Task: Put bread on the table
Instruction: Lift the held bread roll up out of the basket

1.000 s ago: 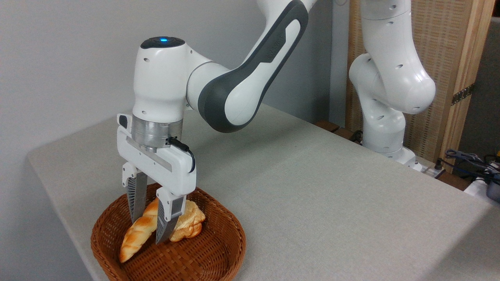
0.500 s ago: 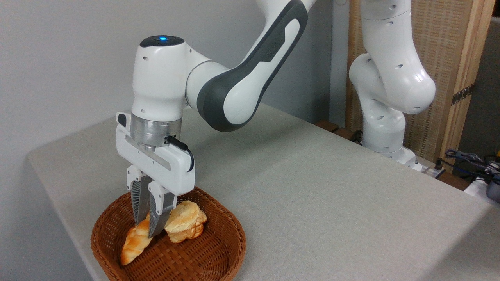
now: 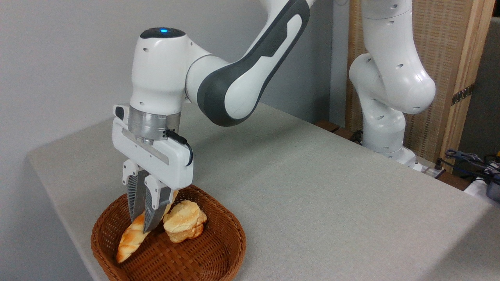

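Note:
The bread (image 3: 129, 242), a long twisted golden loaf with pale stripes, hangs tilted in the brown wicker basket (image 3: 218, 249) at the table's front left. My gripper (image 3: 141, 225) is shut on its middle, fingers pointing down. The loaf's lower end is near the basket floor at the left and its upper end peeks out behind the fingers. Whether that lower end still touches the basket I cannot tell. The light grey table (image 3: 312, 187) spreads to the right of the basket.
A pale lumpy bun (image 3: 185, 226) lies in the basket just right of my fingers. The arm's white base (image 3: 386, 128) stands at the table's far right edge. Cables and a dark item (image 3: 484, 168) sit beyond that edge.
My fingers closed on the loaf, then rose slightly with it. The loaf tilted and the bun shifted a little.

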### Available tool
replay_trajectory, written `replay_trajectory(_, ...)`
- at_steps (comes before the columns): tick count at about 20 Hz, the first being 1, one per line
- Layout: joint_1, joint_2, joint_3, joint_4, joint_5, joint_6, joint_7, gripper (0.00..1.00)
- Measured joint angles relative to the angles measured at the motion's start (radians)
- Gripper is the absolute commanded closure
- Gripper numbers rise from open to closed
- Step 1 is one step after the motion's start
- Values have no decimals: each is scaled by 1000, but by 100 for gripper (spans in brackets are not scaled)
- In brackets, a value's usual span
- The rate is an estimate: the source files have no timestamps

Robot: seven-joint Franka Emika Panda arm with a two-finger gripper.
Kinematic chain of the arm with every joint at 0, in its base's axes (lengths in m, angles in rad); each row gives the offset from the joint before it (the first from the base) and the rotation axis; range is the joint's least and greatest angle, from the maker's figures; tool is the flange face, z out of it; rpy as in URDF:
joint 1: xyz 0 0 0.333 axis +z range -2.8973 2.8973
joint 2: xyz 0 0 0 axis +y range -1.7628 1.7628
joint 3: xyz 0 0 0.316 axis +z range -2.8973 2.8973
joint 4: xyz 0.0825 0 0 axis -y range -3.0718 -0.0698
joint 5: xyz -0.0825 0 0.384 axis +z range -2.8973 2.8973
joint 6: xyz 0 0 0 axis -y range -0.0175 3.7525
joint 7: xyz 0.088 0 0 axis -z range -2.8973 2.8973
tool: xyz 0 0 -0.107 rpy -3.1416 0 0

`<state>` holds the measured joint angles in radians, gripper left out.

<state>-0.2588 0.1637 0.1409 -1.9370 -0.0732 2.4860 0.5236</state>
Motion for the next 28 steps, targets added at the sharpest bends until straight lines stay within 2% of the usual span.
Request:
replay_trajectory(6, 0, -59, 2, 0, -12, -46, 0, 63)
replay_trajectory(11, 0, -132, 2, 0, -22, -171, 0, 59)
replay_trajectory(18, -5, -235, -2, 0, -22, -464, 0, 54)
replay_trajectory(22, -20, -260, -9, -1, -22, -622, 2, 50)
replay_trajectory(23, -27, -262, -10, -1, -22, -654, 6, 48)
replay_trajectory(24, -36, -263, -12, -2, -22, -684, 12, 41)
replay_trajectory(26, -49, -262, -14, -5, -22, -721, 23, 1)
replay_trajectory(28, -55, -261, -15, -10, -22, -730, 25, 0)
